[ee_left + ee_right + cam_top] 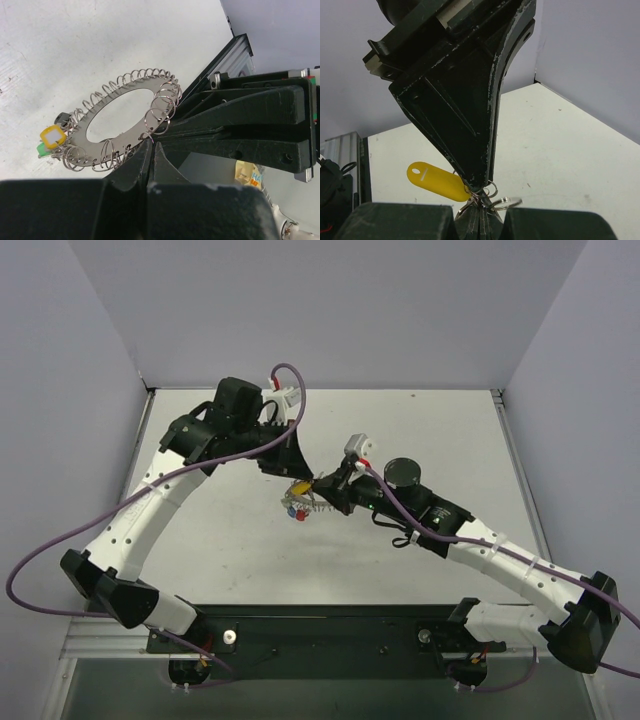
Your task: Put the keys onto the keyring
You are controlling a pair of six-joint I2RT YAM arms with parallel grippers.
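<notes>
Above the middle of the table (430,430), the left gripper (150,150) and the right gripper (480,214) meet tip to tip, both pinched shut on the same edge of the keyring (127,94), while several keys (52,137), red and blue ones among them, sit at its opposite side

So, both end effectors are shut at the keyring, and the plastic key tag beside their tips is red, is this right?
Not quite. The key tag is yellow, not red, as the right wrist view shows. The rest holds: the left end effector and the right end effector are both shut at the keyring.
</notes>
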